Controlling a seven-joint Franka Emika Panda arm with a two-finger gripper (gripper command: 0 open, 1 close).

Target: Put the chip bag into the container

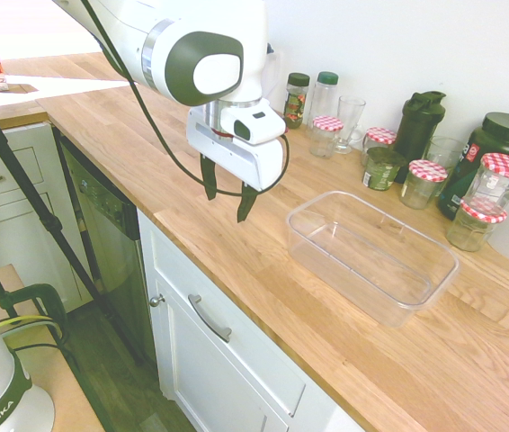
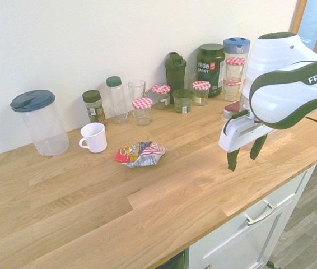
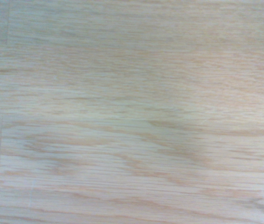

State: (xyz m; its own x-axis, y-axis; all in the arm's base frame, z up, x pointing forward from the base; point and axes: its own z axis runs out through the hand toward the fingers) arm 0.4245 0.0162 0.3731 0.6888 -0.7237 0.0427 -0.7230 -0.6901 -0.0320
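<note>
Chip bag (image 2: 140, 154) mid-counter (image 2: 164, 202): probably light, crumpled, slippery foil; best pinched at a raised fold. Pincer (image 2: 243, 155) open, empty, well apart.

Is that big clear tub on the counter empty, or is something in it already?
Empty. The container shows only bare wood through its clear walls, and the chip bag lies out on the counter.

Bright daylight, glaring at the counter's far left

We see soft shadows on the worktop (image 1: 236, 234); wrist view slightly blurred, exterior edges mildly bowed.
</note>
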